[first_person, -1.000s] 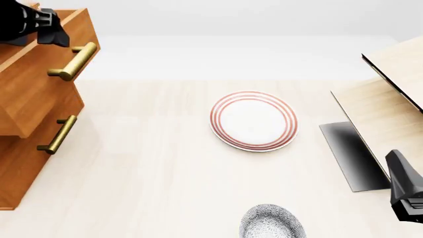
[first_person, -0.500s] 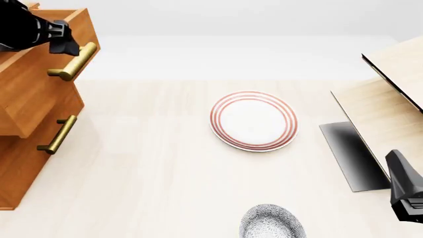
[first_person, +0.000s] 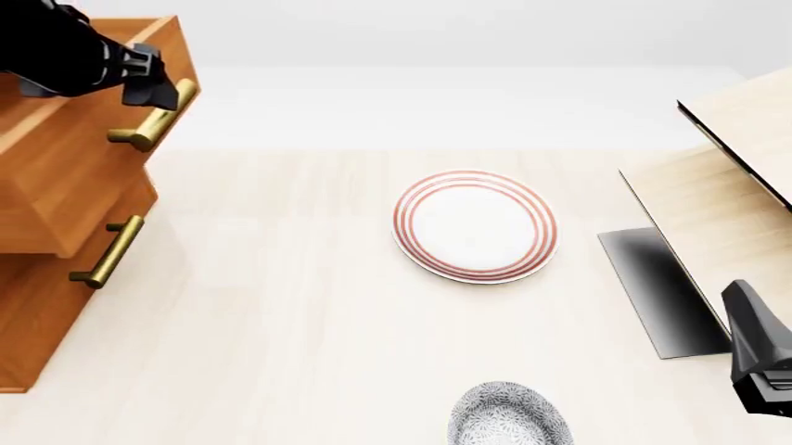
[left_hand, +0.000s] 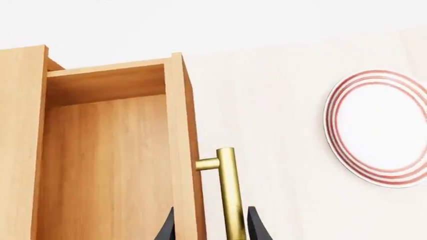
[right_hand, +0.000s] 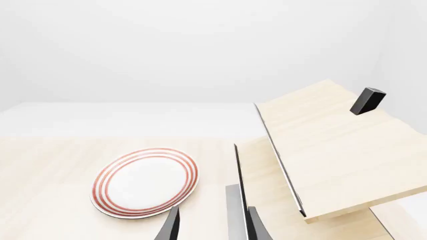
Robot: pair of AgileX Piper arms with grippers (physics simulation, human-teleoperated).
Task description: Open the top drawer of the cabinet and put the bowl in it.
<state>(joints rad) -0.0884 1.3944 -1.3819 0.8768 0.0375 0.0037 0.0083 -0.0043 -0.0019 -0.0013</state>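
- The cabinet [first_person: 37, 306] stands at the 9 o'clock edge of the bench [first_person: 285, 306] in the front view, orange-brown wood, with a lower brass handle [first_person: 107, 251] on its front.
- The top drawer [first_person: 74, 158] juts out of the cabinet toward 3 o'clock; the left wrist view looks down into its bare wooden box.
- The left pincer [first_person: 159, 91] sits at the drawer's brass bar handle [left_hand: 229, 192] near 10 o'clock. In the left wrist view its dark fingertips [left_hand: 257, 229] stand one on each side of the bar, narrowly spread; whether they press on it I cannot tell.
- A white plate with red rings [first_person: 476, 225] lies flat near the bench's middle.
- The speckled bowl [first_person: 509, 415] rests on the bench at 6 o'clock, cut by the picture's edge, well apart from the drawer and from both pincers.
- A pale wooden structure with a dark panel [first_person: 730, 185] stands at 3 o'clock.
- The right pincer [right_hand: 210, 225] hangs near 4 o'clock, empty, its fingers narrowly apart.
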